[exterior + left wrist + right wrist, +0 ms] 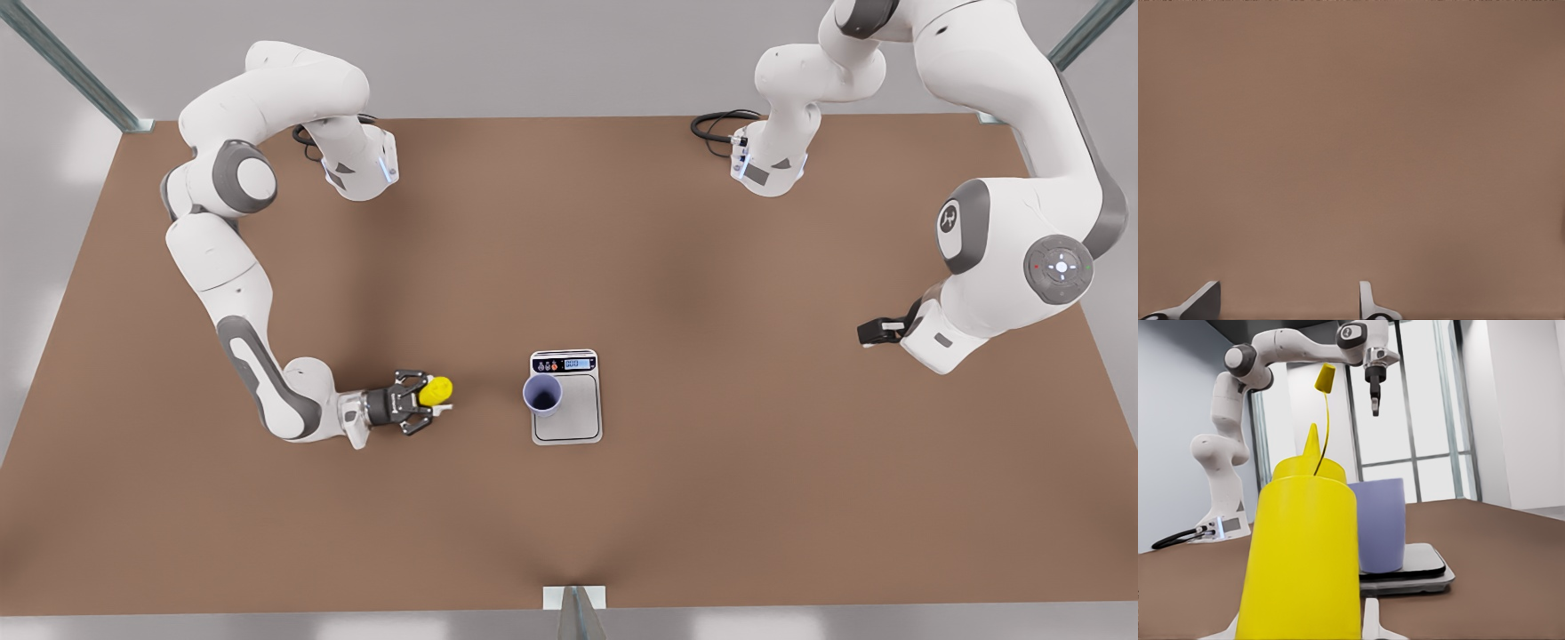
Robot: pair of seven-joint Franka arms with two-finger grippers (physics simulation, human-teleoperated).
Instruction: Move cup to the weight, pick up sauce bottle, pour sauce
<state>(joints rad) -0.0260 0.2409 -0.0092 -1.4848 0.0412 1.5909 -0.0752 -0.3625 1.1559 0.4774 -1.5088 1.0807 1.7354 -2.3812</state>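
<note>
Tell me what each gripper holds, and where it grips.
The right gripper grips the sauce bottle low on its body. The left gripper, waiting apart, holds nothing.

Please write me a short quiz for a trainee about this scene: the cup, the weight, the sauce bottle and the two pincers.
1. True or false: the cup stands on the weight.
2. Which pincer has the sauce bottle between its fingers? A) the left pincer, B) the right pincer, C) neither.
3. Fill in: the cup stands by the edge of the weight that faces the ____ pincer.

Key: 1 true; 2 B; 3 right.
</note>
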